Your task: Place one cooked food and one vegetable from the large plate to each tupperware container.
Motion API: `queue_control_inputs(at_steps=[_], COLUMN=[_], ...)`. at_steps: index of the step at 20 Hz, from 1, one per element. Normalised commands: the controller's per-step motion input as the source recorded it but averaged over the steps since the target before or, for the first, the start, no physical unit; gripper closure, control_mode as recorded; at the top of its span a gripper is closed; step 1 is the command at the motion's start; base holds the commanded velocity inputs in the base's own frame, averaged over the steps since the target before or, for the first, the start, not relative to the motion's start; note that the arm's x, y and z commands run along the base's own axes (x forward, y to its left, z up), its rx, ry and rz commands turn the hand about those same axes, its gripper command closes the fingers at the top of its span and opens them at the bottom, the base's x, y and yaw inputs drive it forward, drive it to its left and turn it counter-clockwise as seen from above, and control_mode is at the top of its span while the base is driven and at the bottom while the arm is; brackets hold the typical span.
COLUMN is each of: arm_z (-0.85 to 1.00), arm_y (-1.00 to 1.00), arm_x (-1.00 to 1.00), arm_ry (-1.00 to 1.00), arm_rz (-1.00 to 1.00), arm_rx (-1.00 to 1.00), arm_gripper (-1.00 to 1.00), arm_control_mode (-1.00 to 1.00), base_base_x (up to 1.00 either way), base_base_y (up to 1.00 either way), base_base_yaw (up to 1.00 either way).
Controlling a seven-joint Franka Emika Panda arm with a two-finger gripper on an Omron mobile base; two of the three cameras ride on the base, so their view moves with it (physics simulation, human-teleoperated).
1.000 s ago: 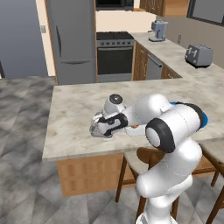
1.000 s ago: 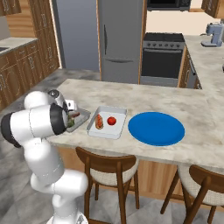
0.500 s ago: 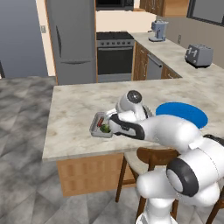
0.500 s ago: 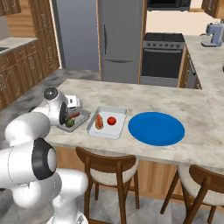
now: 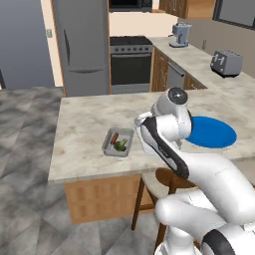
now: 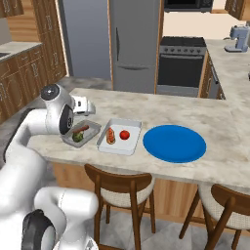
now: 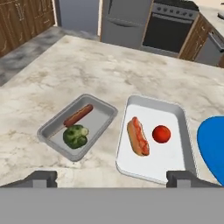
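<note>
The smaller grey container [image 7: 99, 117] holds the bare reddish-brown sausage [image 7: 78, 114] and the dark green lumpy piece [image 7: 75, 135]. Right beside it, the larger whitish container [image 7: 175, 154] holds the hot dog in its bun [image 7: 138, 136] and the red tomato-like ball [image 7: 161, 133]. The blue plate [image 6: 175, 143] lies bare to the right of both. My gripper [image 7: 111, 180] hangs open above the counter's near side, its fingertips [image 7: 41, 178] far apart with nothing between them. In the right base view the hand [image 6: 86, 105] hovers over the grey container [image 6: 91, 129].
Wooden stools [image 6: 122, 188] stand under the counter's front edge [image 6: 146, 168]. A fridge [image 6: 134, 44] and oven [image 6: 181, 61] are far behind. A toaster [image 5: 225, 63] and a coffee machine [image 5: 180, 35] sit on the back right counter.
My hand has lifted from low over the grey container to higher above it. The green piece stays in that container. The arm has swung and straightened.
</note>
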Motion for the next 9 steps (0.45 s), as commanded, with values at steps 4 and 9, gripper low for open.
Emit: queue_control_inputs(at_steps=[4,9], arm_z=[0.72,0.82], arm_y=[-0.52,0.00], arm_x=[-1.00,-0.98], arm_ry=[-0.03,-0.20], arm_rz=[-0.10,-0.07], arm_rx=[0.00,0.07], arm_gripper=[-1.00,-1.00], arm_control_mode=[-1.00,-1.00], base_base_x=[0.00,0.00], base_base_y=[0.00,0.00], base_base_yaw=[0.00,0.00])
